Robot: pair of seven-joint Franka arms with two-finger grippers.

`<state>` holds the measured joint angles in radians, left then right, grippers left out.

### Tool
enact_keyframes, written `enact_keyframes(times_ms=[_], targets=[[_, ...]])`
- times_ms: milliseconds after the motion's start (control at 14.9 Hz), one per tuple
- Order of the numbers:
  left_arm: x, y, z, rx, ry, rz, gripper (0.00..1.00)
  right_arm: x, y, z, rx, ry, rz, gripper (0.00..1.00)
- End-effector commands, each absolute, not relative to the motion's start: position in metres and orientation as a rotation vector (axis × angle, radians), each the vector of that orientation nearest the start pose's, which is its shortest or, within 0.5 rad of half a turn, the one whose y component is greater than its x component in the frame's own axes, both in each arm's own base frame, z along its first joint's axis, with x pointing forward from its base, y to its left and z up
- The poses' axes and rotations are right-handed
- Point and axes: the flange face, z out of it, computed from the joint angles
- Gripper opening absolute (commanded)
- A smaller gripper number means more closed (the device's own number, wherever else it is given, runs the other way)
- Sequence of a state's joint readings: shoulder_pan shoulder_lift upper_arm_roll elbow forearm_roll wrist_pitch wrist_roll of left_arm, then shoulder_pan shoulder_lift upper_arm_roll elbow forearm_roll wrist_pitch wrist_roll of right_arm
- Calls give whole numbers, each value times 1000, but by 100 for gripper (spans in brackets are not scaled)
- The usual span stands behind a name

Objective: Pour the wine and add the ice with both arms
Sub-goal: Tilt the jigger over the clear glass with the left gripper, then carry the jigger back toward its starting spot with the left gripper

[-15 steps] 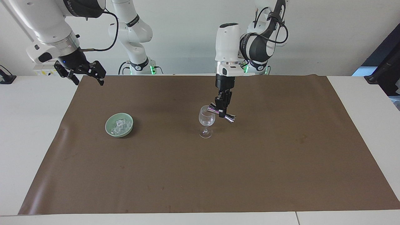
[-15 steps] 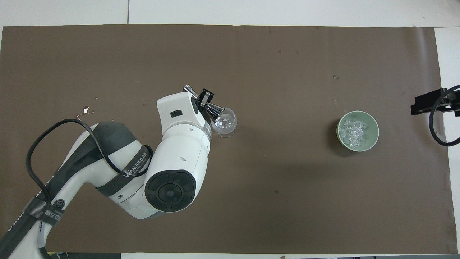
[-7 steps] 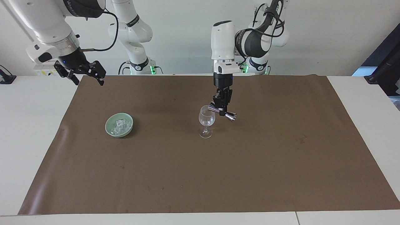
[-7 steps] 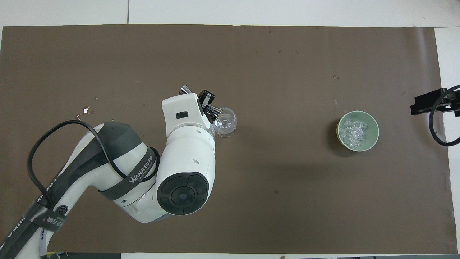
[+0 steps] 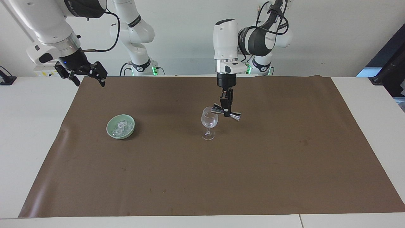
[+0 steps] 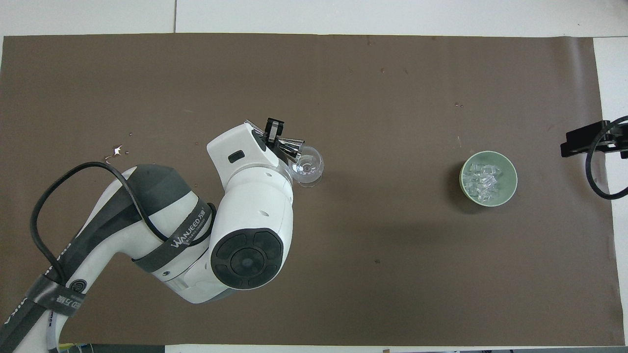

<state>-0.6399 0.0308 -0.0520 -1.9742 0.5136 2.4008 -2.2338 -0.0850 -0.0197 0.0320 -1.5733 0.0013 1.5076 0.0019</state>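
**Jigger tipped at glass rim; ice untouched in bowl**

Facing view: The left end effector (image 5: 226, 107) hangs over the wine glass (image 5: 209, 123), fingers clamped together on the waist of a steel double-cone jigger (image 5: 226, 112). The jigger lies almost level, one cone at the glass rim at about 9 o'clock from the grip, the other out at 3 o'clock. The glass stands upright near the middle of the brown mat (image 5: 284, 164) covering the desk (image 5: 28, 126). The ice (image 5: 120, 127) sits in a pale green bowl (image 5: 120, 126), well apart from the glass toward the right arm's end. The right end effector (image 5: 84, 74) waits over the mat's corner at that end, fingers spread apart and holding nothing.

Overhead view: The left arm's wrist covers most of the left end effector (image 6: 273, 131); the jigger (image 6: 287, 145) points at about 4 o'clock into the wine glass (image 6: 306, 167). The ice (image 6: 483, 179) fills only part of the bowl (image 6: 510, 169). Only a dark part of the right arm shows at the mat's (image 6: 392, 269) edge.

Risks: The cone mouth sits at the rim, not the centre, so liquid could run down the outside. A slight drop could knock the stemmed glass over.

Not determinable: whether liquid is flowing, any fill level in the glass, or whether jigger and rim touch.
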Motion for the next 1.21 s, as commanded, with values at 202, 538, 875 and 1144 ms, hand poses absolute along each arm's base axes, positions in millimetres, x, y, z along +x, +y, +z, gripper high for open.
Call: enact_keyframes(times_ms=[202, 538, 875, 1144], targets=[[502, -339, 497, -2570, -2419, -377, 0, 536, -29, 628, -3123, 64, 66, 100], [553, -259, 487, -2303, -2829, -19, 0, 536, -29, 628, -3123, 64, 66, 100], [582, -148, 469, -2232, -2985, 322, 0, 537, -29, 628, -3123, 64, 69, 100], [587, -55, 443, -2232, -3090, 548, 0, 536, -29, 628, -3123, 64, 66, 100]])
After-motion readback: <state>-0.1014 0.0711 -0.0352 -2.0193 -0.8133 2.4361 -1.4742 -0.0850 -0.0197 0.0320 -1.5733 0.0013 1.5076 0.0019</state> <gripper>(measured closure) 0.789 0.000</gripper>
